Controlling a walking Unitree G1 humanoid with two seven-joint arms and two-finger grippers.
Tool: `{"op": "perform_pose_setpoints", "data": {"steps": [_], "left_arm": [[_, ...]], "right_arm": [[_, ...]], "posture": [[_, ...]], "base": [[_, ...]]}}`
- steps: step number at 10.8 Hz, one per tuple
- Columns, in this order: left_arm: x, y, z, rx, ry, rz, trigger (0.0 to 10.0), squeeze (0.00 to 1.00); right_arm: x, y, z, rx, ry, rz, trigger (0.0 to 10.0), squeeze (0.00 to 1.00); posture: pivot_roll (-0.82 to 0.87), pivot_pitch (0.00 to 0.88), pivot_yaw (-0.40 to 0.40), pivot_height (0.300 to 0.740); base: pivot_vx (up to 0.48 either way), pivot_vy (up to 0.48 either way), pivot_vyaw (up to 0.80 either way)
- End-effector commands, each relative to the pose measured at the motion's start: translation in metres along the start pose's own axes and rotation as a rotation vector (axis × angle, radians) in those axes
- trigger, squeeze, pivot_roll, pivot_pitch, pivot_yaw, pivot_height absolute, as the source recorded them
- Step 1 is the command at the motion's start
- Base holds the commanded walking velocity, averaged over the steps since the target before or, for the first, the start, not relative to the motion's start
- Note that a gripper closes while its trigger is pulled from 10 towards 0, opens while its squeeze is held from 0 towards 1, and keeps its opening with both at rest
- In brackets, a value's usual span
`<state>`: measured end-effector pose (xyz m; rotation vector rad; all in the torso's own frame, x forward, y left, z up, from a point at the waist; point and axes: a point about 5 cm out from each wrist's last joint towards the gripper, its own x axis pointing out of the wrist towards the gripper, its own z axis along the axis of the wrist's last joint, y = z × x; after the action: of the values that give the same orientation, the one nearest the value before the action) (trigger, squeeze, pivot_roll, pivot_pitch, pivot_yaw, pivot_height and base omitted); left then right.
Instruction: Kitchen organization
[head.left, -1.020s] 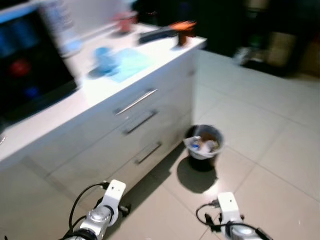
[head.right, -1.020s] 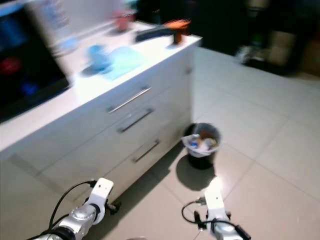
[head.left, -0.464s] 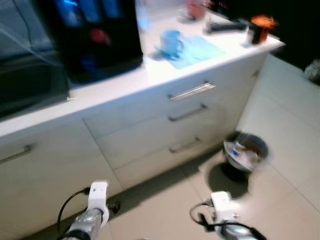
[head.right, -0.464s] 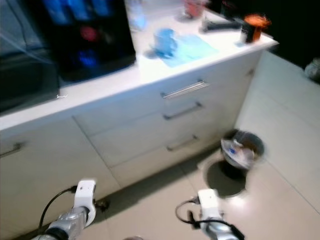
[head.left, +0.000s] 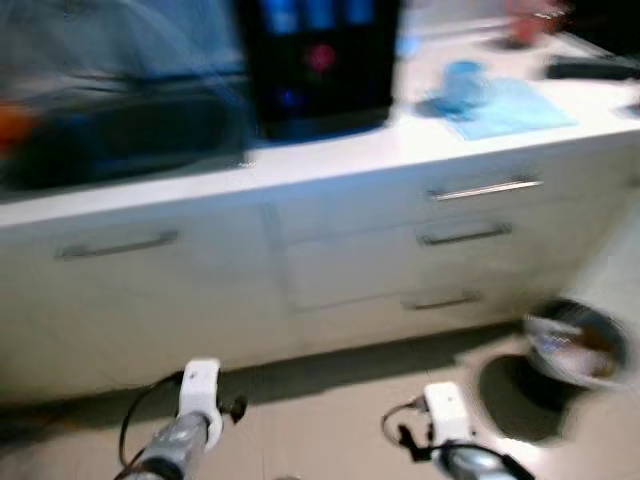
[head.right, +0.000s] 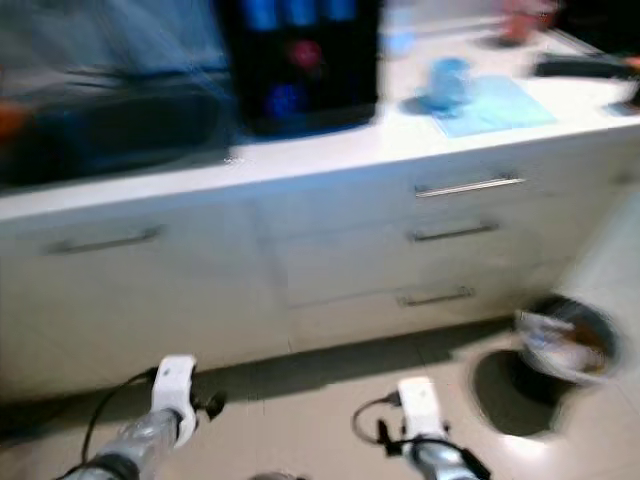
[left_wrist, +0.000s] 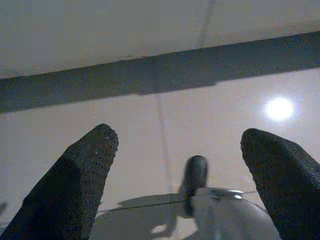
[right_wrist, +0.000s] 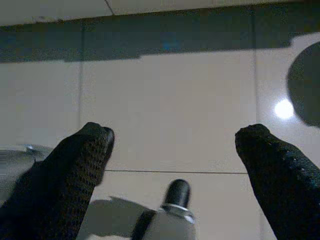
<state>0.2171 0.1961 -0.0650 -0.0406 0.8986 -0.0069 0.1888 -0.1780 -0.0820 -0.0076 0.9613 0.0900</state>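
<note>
Blue cloth (head.left: 510, 105) flat on counter (head.left: 330, 160); left end effector (left_wrist: 180, 165), right end effector (right_wrist: 175, 150) spread wide, empty.

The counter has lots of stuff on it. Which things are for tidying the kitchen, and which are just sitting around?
For the tidying, probably:
blue cup
blue cloth
drawers

Just sitting around:
black appliance
bin on the floor
both grippers, left and right, open with nothing in them, low over the floor tiles

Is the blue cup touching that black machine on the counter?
Apart. The left eye view shows bare white counter between the blue cup and the black machine.
</note>
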Motion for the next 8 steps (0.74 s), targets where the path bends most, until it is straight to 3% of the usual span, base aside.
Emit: {"op": "perform_pose_setpoints", "data": {"steps": [1,2,3,5,7,8], "left_arm": [[0.0001,0.0013,0.003,0.008,-0.011,0.007,10.0,0.0],[0.0004,0.0001,0.0035,0.028,-0.004,-0.008,10.0,0.0],[0.0007,-0.0025,-0.0003,0.022,0.028,-0.01,10.0,0.0],[0.0009,-0.0066,-0.0035,0.027,0.039,-0.023,10.0,0.0],[0.0004,-0.0044,-0.0048,0.036,0.045,-0.021,10.0,0.0],[0.0003,-0.0038,-0.0048,0.041,0.045,-0.022,10.0,0.0]], "right_arm": [[-0.0007,-0.0003,-0.0044,0.055,0.011,0.005,10.0,0.0],[-0.0009,-0.0004,-0.0062,0.041,0.025,0.008,10.0,0.0],[-0.0013,-0.0029,-0.0063,-0.039,0.026,-0.019,10.0,0.0],[-0.0011,-0.0052,-0.0023,0.041,-0.005,-0.043,10.0,0.0],[-0.0009,-0.0071,0.0031,-0.002,-0.036,-0.073,10.0,0.0],[-0.001,-0.0092,0.0033,-0.075,-0.027,-0.117,10.0,0.0]], "posture": [[0.07,0.0,0.108,0.74],[0.07,0.0,0.108,0.74],[0.06,0.0,0.106,0.74],[0.06,0.0,0.101,0.74],[0.07,0.0,0.098,0.74],[0.07,0.0,0.097,0.74]], "base": [[0.0,0.0,0.0],[0.0,0.0,0.0],[0.0,0.0,0.0],[0.0,0.0,0.0],[0.0,0.351,0.0],[0.0,0.48,0.0]]}}
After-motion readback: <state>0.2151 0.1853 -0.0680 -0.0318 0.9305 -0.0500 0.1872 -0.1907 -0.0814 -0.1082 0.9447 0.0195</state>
